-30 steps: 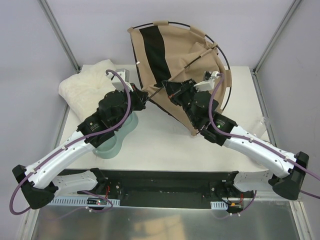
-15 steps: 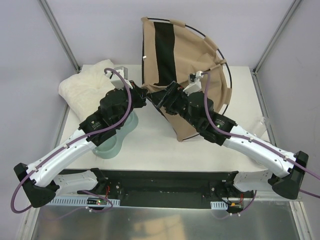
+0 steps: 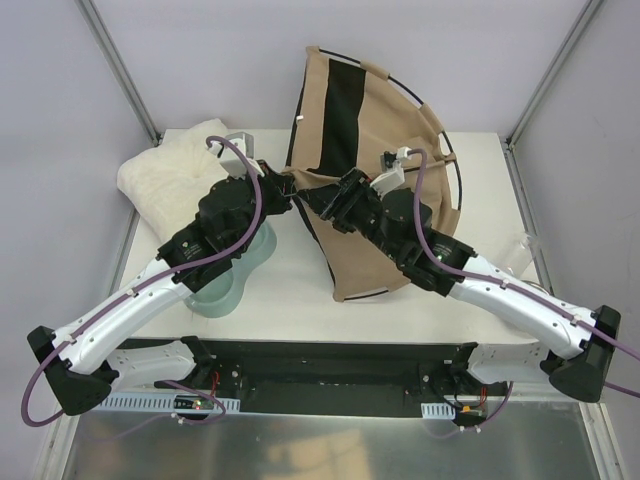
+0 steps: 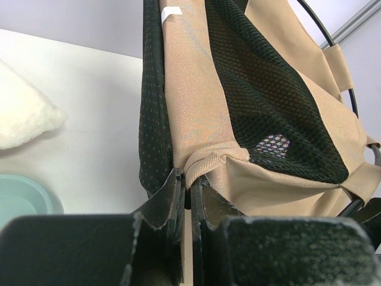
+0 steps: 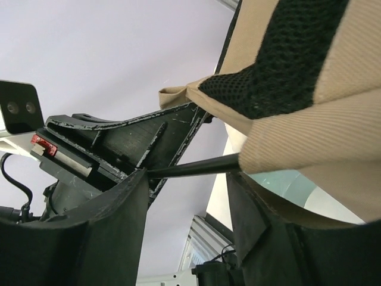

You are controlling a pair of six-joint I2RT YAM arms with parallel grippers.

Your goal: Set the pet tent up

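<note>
The pet tent (image 3: 400,130), tan fabric with a black mesh panel (image 3: 345,120) and a thin black hoop pole (image 3: 457,190), stands half raised at the back of the table. My left gripper (image 3: 287,186) is shut on a folded tan corner of the tent (image 4: 196,101); in the left wrist view the gripper (image 4: 189,179) pinches that fold. My right gripper (image 3: 325,203) sits just right of it, open. In the right wrist view a black pole (image 5: 196,167) runs across the gap of the gripper (image 5: 187,187), coming out of the tent's fabric (image 5: 321,137).
A white fluffy cushion (image 3: 180,170) lies at the back left of the table. A pale teal double bowl (image 3: 235,270) sits under my left arm and shows at the edge (image 4: 24,199) of the left wrist view. Frame posts stand at the back corners.
My right gripper has opened and shifted left toward the left gripper. The tent has swung rightward and its lower edge has dropped nearer. The left gripper has kept its grip.
</note>
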